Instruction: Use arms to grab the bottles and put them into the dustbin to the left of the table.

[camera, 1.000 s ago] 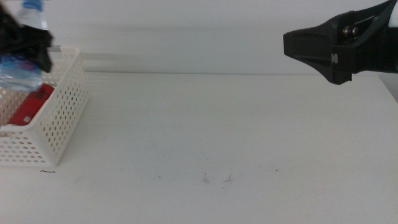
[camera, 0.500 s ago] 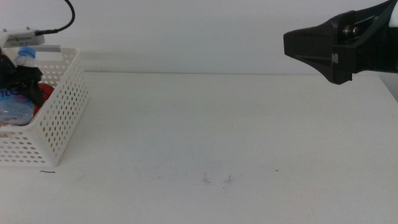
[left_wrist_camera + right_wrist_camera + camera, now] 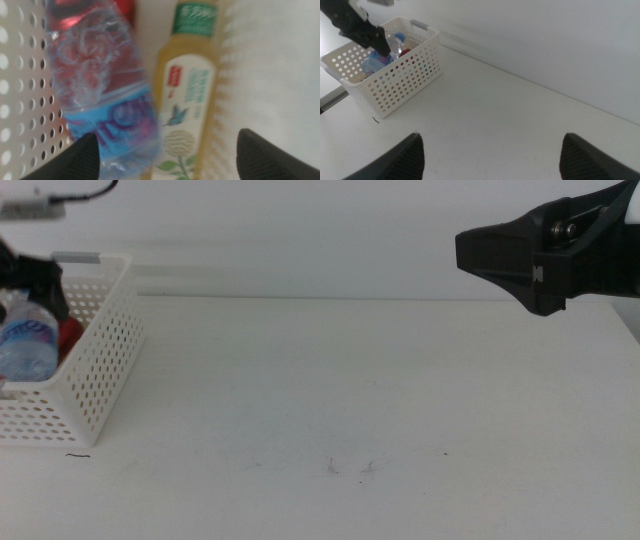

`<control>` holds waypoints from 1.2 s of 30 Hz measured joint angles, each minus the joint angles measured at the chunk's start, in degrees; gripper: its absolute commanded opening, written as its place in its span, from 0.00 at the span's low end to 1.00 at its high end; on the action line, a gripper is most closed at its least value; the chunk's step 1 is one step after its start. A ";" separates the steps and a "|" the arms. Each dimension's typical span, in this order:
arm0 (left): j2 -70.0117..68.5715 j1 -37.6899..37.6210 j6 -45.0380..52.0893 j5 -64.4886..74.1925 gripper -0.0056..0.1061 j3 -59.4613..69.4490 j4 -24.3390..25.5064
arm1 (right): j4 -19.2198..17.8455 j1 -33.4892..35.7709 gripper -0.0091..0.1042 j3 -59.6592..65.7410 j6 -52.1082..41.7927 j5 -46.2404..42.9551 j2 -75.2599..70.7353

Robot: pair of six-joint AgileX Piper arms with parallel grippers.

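The white perforated dustbin [image 3: 100,360] stands at the table's left edge. Inside it lie the clear water bottle with the blue label [image 3: 28,345], the yellow juice bottle [image 3: 187,110] and the red can [image 3: 70,332]. My left gripper [image 3: 30,280] hovers just over the dustbin, open. In the left wrist view its jaws stand wide apart above the water bottle [image 3: 105,100], gripping nothing. My right gripper [image 3: 480,252] hangs high at the right, open and empty. The right wrist view shows the dustbin [image 3: 405,75] far off.
The white table [image 3: 350,380] stretches from the dustbin to the right arm, with a few small dark scuff marks [image 3: 350,468] near its front. A pale wall rises behind the table.
The left gripper lowered the water bottle from above the dustbin into it, let go, and lifted slightly. The right arm has not moved.
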 measured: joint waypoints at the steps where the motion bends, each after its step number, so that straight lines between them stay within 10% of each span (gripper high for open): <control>1: -1.55 -0.58 -0.44 0.00 0.89 0.00 0.26 | 0.00 0.00 0.86 0.00 0.00 0.00 0.00; 19: -51.93 -35.63 -5.03 -25.98 0.89 23.19 6.67 | 0.00 0.00 0.86 0.00 0.00 0.00 0.00; 36: -63.35 -37.10 -9.44 -28.20 0.89 29.86 10.11 | 0.00 0.00 0.86 0.27 0.00 -0.16 0.00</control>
